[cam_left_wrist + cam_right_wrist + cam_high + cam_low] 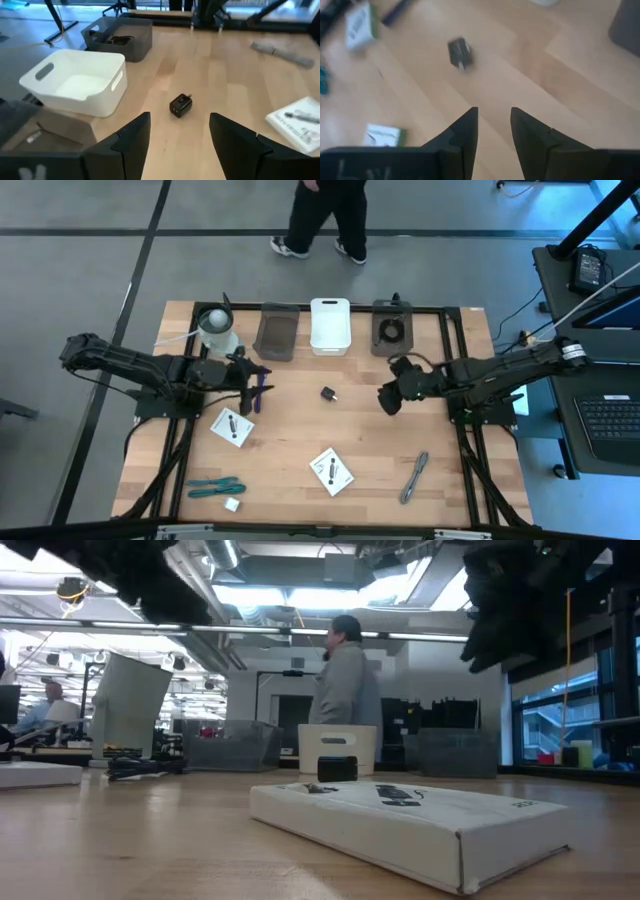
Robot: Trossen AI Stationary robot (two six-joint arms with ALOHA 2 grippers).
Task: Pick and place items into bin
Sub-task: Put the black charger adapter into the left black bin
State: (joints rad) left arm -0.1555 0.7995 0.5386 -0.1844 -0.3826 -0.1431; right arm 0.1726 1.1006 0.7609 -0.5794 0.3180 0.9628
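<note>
The left gripper stands with fingers spread wide, holding nothing. The right gripper shows a narrow gap, also empty. The tiny black piece lies mid-table between them, short of the white bin at the far edge.

One camera hangs overhead and looks straight down on the whole surface; another sits at surface height, close behind a white packet, facing level into the room. Each wrist camera looks out past its own arm's fingers, and both catch the tiny black piece that the overhead view shows mid-surface.
</note>
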